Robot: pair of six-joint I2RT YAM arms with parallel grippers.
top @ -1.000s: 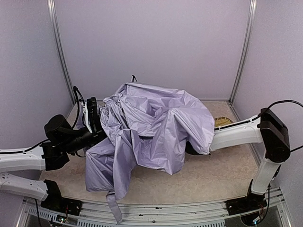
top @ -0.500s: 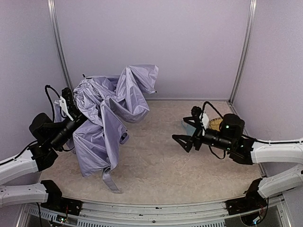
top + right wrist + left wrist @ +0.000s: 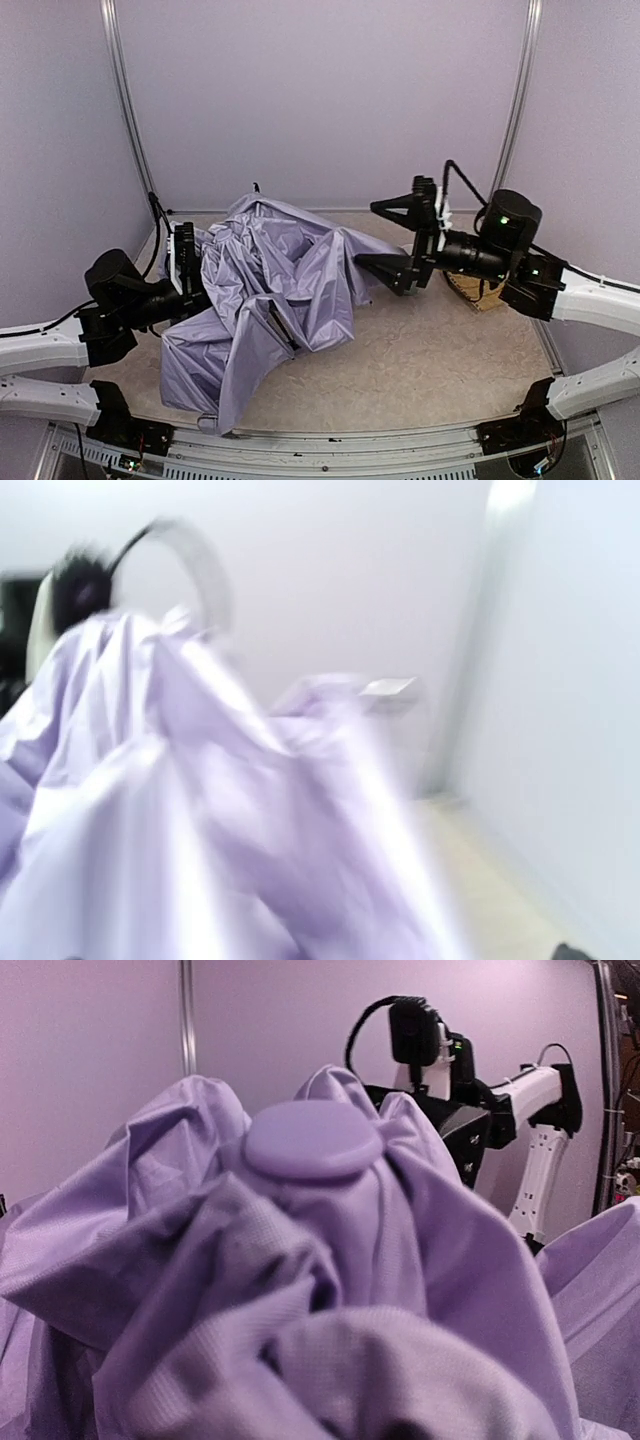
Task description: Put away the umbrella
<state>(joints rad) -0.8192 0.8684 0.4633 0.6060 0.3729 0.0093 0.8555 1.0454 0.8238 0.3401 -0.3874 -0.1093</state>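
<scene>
Overhead, right gripper (image 3: 378,236) gapes beside umbrella (image 3: 270,290); left wrist reveals round cap (image 3: 312,1138).

The umbrella (image 3: 280,290) hung bunched above the left half of the bench (image 3: 440,360), reaching toward the near edge. The left fingers (image 3: 184,262) held its left side. The right fingers (image 3: 386,266) stood one above the other at its right edge. A woven thing (image 3: 468,292) lay far right, partly under the right arm.
</scene>
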